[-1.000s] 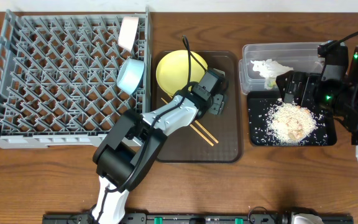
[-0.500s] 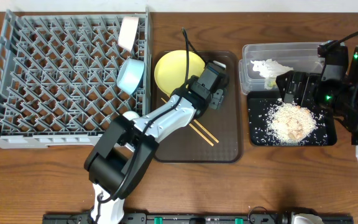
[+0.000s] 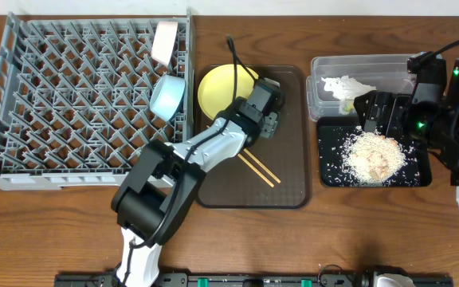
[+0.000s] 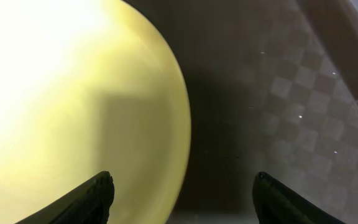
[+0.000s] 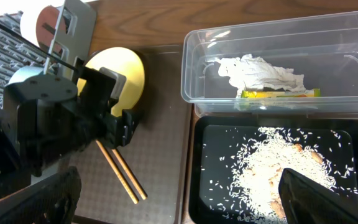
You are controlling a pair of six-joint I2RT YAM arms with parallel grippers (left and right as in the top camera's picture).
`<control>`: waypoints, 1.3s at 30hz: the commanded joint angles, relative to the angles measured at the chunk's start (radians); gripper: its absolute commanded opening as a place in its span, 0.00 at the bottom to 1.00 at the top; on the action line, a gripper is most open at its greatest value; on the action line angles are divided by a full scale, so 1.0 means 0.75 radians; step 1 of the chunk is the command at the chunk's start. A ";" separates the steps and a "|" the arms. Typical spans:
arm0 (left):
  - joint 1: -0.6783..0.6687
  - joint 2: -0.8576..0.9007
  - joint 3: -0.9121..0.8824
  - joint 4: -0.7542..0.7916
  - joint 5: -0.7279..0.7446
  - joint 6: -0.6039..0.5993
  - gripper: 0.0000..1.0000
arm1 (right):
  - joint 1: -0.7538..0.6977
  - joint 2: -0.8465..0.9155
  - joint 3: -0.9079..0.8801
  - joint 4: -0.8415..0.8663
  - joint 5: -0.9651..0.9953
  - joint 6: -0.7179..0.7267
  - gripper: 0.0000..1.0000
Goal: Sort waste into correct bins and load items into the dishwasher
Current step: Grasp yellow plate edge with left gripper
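1. The waste looks sorted. The white napkin [image 3: 347,86] and the green-yellow wrapper [image 5: 278,94] lie in the clear tub [image 3: 325,72], and the rice crumbs [image 3: 373,155] lie in a heap in the black tray [image 3: 333,179].
2. The dish rack [image 3: 70,104] holds the blue bowl [image 3: 167,97] and a white piece [image 3: 164,41] at its right edge. I cannot tell if this piece is the cup or the bowl.
3. The yellow plate [image 3: 221,86] lies in the back-left part of the brown serving tray [image 3: 285,175], and the chopsticks [image 3: 257,167] lie nearer the front of the tray, apart from the plate.
4. The left gripper [image 4: 182,193] is at the right rim of the plate. Its jaws are spread, one finger over the plate and one over the bare tray, and they pinch nothing.
5. The right gripper [image 5: 179,186] hangs over the two bins, jaws wide apart and empty.
6. I judge the step to be the grasp of the plate, and several things can go wrong:
   - The plate seems to lie flat, so the outer finger may not go under the rim and will only push the plate away.
   - A pinch at one edge is weak, so the smooth plate can turn or slip out when it is lifted.
   - On the way to the rack, the plate can hit the rack wall or the blue bowl.
   - The arm is low over the tray and can sweep the chopsticks.
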 commanded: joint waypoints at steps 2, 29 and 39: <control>0.009 0.028 0.028 0.002 0.101 -0.084 0.72 | -0.005 0.006 0.002 0.003 0.004 0.011 0.99; -0.014 0.062 0.067 -0.003 0.677 -0.520 0.63 | -0.005 0.006 0.002 0.003 0.004 0.011 0.99; -0.019 0.062 0.067 0.005 0.794 -0.640 0.63 | -0.005 0.006 0.002 0.003 0.004 0.011 0.99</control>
